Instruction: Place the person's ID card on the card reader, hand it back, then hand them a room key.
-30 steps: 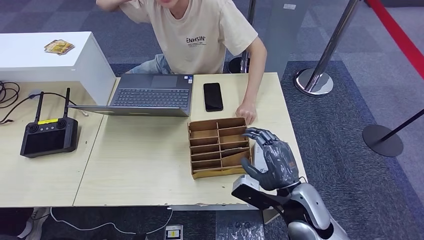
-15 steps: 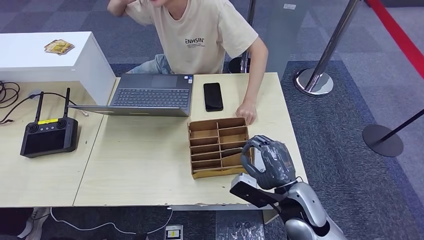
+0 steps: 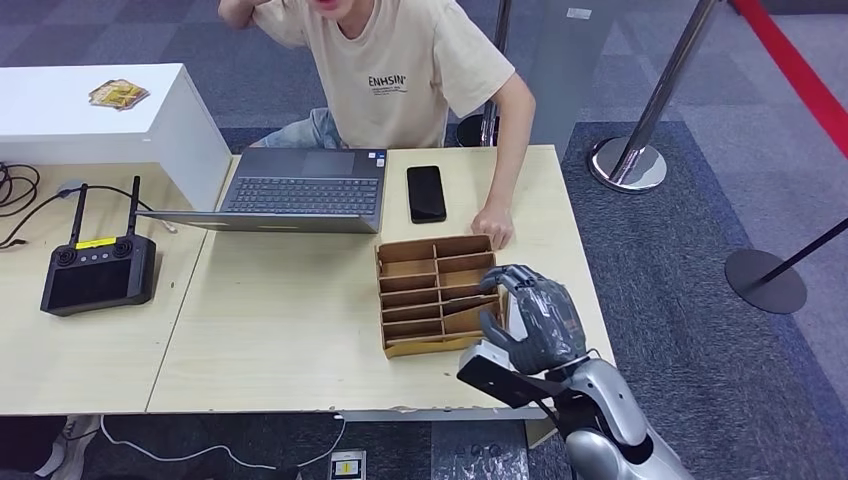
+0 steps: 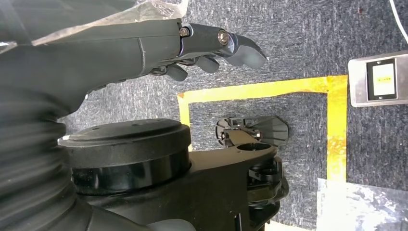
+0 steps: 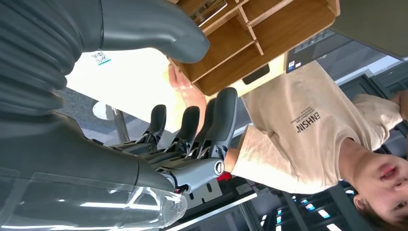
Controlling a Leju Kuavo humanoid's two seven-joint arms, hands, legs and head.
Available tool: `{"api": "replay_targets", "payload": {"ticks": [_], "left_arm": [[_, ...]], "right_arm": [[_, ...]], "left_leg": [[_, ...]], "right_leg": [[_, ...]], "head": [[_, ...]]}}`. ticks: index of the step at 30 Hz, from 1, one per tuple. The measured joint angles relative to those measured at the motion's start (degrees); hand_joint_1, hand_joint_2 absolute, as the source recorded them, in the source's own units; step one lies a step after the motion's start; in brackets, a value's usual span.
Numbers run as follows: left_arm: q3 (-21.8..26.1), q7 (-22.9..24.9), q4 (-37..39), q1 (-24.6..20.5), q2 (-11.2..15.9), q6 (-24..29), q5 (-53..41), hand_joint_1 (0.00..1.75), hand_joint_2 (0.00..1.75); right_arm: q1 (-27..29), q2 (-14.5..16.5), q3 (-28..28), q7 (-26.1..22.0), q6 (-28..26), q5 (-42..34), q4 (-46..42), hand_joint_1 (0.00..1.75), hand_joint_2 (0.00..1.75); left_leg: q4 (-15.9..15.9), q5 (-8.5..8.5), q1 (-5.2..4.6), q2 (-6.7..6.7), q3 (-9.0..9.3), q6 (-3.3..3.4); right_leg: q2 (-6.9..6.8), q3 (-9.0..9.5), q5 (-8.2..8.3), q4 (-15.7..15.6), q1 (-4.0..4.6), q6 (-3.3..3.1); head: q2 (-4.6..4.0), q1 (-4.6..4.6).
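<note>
Right robot hand (image 3: 533, 318): one, over the counter's (image 3: 280, 330) near right corner, fingers apart and curled forward, holding nothing.
Left robot hand (image 4: 211, 45): one, hanging above the carpet, fingers loosely bent, empty.
Wooden organiser (image 3: 437, 293): one, just left of the right robot hand, split into several compartments; a card (image 5: 208, 10) lies in one slot.
Person's hand (image 3: 493, 225): one, resting on the counter just beyond the organiser.
Phone (image 3: 426, 193): one, beyond the organiser.
Laptop (image 3: 292, 190): one, just left of the phone.
Remote controller (image 3: 98, 268): one, well left.
</note>
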Motion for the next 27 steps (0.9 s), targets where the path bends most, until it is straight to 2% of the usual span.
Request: {"api": "replay_targets", "payload": {"ticks": [8, 10, 15, 21, 27], "left_arm": [[-0.40, 0.20, -0.01, 0.00, 0.00, -0.65, -0.52, 0.00, 1.75], [-0.44, 0.25, -0.01, -0.01, 0.00, -0.73, -0.73, 0.00, 1.75], [-0.63, 0.24, -0.01, -0.02, 0.00, -1.09, -1.18, 0.00, 1.75], [-1.27, 0.24, -0.01, -0.03, 0.00, -1.38, -1.42, 0.00, 1.75], [-1.70, 0.30, -0.01, -0.02, 0.08, -1.65, -1.55, 0.00, 1.75]], "right_arm": [[-1.57, 0.02, 0.49, -0.07, 0.96, 1.06, 2.51, 1.19, 1.75], [-2.30, 0.00, 0.65, -0.07, 1.41, 1.13, 3.18, 1.13, 1.75], [-4.19, 0.00, 0.99, -0.03, 2.09, 1.93, 5.07, 0.85, 1.75], [-5.81, 0.01, 1.47, 0.40, 2.32, 3.10, 7.67, 0.75, 1.75], [-7.06, 0.02, 1.77, 0.48, 2.37, 3.27, 10.20, 0.84, 1.75]], "left_leg": [[0.00, 0.00, 0.00, 0.00, 0.00, 0.00], [0.00, 0.00, 0.00, 0.00, 0.00, 0.00], [0.00, 0.00, 0.00, 0.00, 0.01, 0.00], [0.01, 0.00, 0.00, 0.00, 0.00, 0.00], [0.01, 0.00, 0.00, 0.00, 0.00, 0.00]], "right_leg": [[0.00, 0.00, 0.00, 0.00, 0.00, 0.00], [0.00, 0.00, 0.00, 0.00, 0.00, 0.00], [0.00, 0.01, 0.00, 0.01, 0.00, 0.00], [0.00, 0.00, 0.00, 0.01, 0.00, 0.00], [0.00, 0.00, 0.00, 0.01, 0.00, 0.00]], "head": [[0.01, 0.00], [0.01, -0.01], [0.00, 0.00], [0.01, -0.01], [0.01, -0.01]]}}
